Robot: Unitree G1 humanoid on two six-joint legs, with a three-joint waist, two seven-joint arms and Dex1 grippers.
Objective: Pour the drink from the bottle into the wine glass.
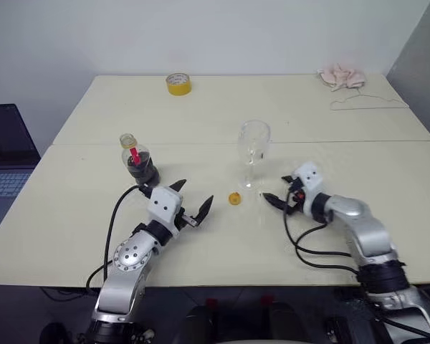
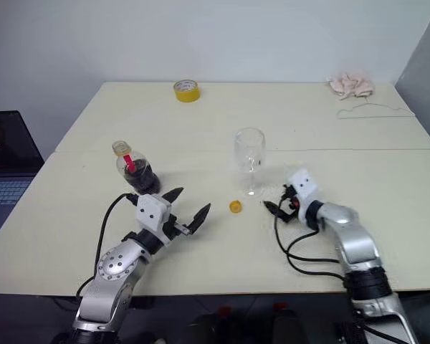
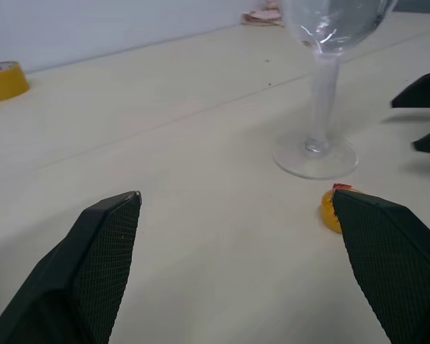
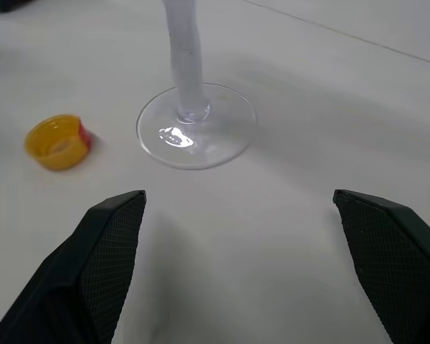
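- Clear plastic, the bottle (image 1: 137, 161) stands upright on the table (image 1: 72, 215) near the robot's left side, with no cap on its neck and a red label strip down its front.
- Dark brown drink (image 2: 141, 179) fills only its lower part.
- Clear and empty, the wine glass (image 1: 254, 152) stands upright near the table's middle, well apart from the bottle.
- A small yellow cap (image 4: 56, 142) lies on the table just beside the glass's foot, not touching it.
- Left gripper (image 1: 192, 204) hovers just in front of the bottle, fingers spread wide, holding nothing.
- Right gripper (image 1: 274, 201) sits close to the glass's foot on the other side, fingers also spread and holding nothing.
- A yellow tape roll (image 1: 178, 84) and a pink cloth (image 1: 342, 76) lie along the far edge.
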